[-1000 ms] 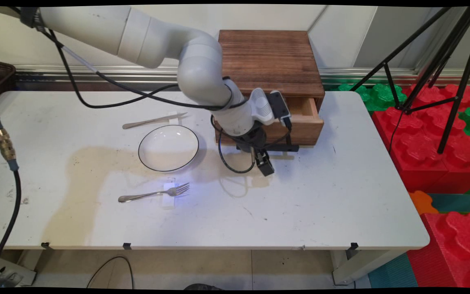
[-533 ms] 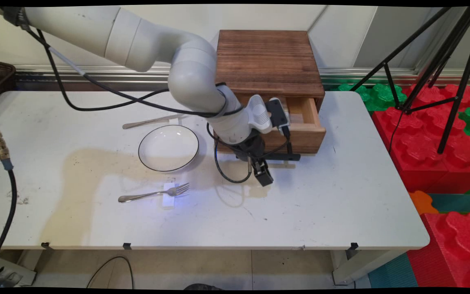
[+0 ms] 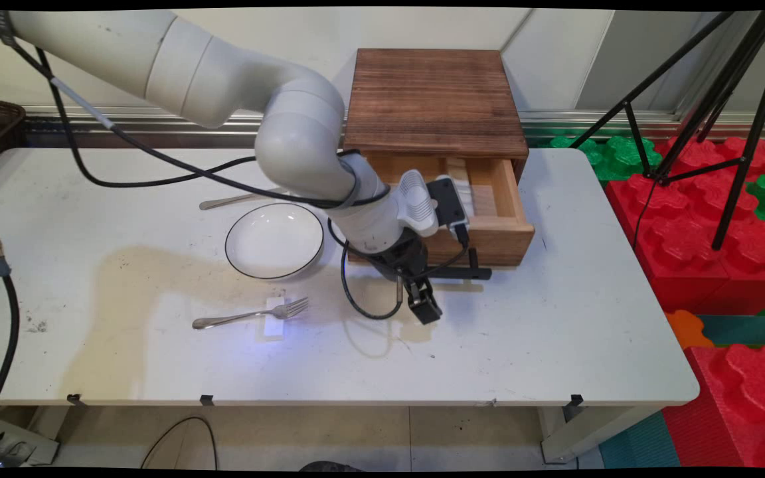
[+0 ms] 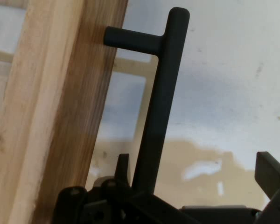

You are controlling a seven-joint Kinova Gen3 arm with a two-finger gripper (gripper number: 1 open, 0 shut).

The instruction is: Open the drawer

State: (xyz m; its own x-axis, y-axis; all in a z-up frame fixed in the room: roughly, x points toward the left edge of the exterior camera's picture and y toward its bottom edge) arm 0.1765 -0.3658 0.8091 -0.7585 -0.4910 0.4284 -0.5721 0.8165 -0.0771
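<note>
Drawer (image 3: 489,199) slid further out, end effector (image 4: 196,186) hooking its handle (image 4: 161,107).

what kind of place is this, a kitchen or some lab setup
Most likely a robotics lab or test room, not a kitchen. A white robot arm works at a plain white table, a black tripod stands beside it, and large red and green foam blocks cover the floor.

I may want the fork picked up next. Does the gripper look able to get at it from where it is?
Probably yes. The fork lies on a small white rest, left of the gripper, with nothing between them. The gripper is at the drawer handle and would have to leave it first.
</note>
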